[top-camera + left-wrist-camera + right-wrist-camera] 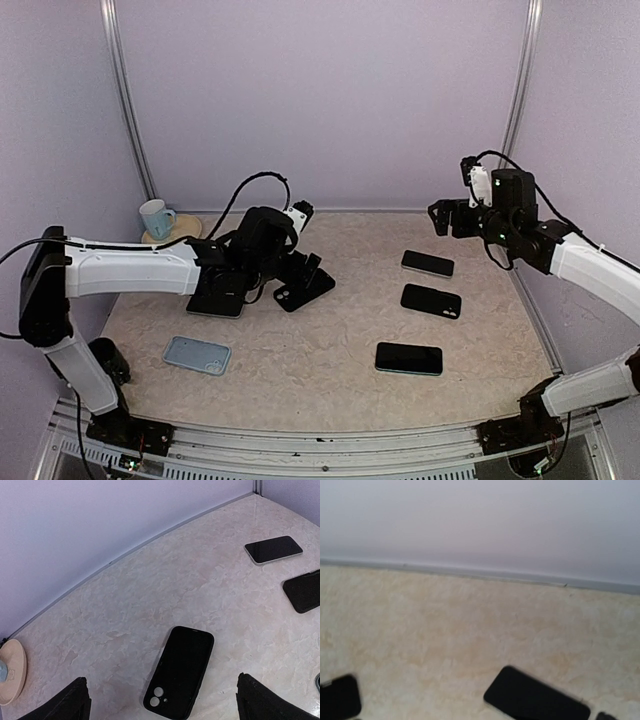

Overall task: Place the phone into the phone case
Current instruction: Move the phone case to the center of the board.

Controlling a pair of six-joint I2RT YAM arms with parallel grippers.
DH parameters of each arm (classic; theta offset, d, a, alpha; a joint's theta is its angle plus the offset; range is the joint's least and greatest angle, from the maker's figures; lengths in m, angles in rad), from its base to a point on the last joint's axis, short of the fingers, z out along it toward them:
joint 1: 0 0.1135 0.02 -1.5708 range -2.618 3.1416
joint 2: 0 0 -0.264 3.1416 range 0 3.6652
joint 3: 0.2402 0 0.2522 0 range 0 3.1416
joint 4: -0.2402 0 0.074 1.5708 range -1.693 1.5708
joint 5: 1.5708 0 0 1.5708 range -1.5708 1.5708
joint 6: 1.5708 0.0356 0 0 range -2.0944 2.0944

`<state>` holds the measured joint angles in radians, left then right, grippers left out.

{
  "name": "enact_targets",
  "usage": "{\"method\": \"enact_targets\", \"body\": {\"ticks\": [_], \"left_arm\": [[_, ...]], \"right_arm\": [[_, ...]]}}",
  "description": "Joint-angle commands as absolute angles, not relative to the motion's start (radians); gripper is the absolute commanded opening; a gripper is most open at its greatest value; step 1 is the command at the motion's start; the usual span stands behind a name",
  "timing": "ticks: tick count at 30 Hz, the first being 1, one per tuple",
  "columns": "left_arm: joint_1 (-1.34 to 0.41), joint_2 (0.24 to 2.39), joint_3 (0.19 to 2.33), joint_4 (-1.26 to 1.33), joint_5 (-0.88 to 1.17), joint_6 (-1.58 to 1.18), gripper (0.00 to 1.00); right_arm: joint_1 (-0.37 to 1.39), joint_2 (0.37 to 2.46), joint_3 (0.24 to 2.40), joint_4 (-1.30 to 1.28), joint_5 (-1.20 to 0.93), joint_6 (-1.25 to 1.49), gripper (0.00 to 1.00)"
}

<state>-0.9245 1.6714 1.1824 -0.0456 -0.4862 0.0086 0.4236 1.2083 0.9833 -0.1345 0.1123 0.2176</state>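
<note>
A black phone case [180,672] with round camera cutouts lies flat on the table, empty. My left gripper [161,682] hovers well above it, open, its fingers [70,705] well apart on either side and touching nothing. In the top view the case [310,287] sits under that gripper [300,272]. Three dark phones lie on the right half of the table: a far one [427,263], a middle one [431,300] and a near one [408,358]. My right gripper [447,217] hangs open and empty above the far right of the table, beyond the far phone [535,700].
A light blue-grey case [197,355] lies near the front left. Another dark flat item [215,302] lies under the left forearm. A pale cup [155,218] stands on a round coaster [12,677] at the back left corner. Walls close the back and sides.
</note>
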Motion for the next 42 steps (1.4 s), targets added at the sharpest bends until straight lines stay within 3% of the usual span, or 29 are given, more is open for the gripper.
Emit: {"method": "enact_targets", "body": {"ticks": [1,23,32,42], "left_arm": [[-0.942,1.709,1.147,-0.065,-0.559,-0.095,0.99],[-0.948,1.933,1.158,-0.182,-0.584,-0.156,0.99],[-0.901,2.010,1.210,-0.236,-0.637,-0.175,0.99],[-0.803,2.040,1.229,-0.268,-0.671,-0.223,0.99]], "right_arm": [[0.431,1.224,1.026,-0.137,0.171,0.245,1.00],[0.431,1.251,1.017,-0.172,0.196,0.221,1.00],[0.431,1.193,0.976,-0.128,0.219,0.218,1.00],[0.431,1.288,1.031,-0.212,0.272,0.230,1.00]]}}
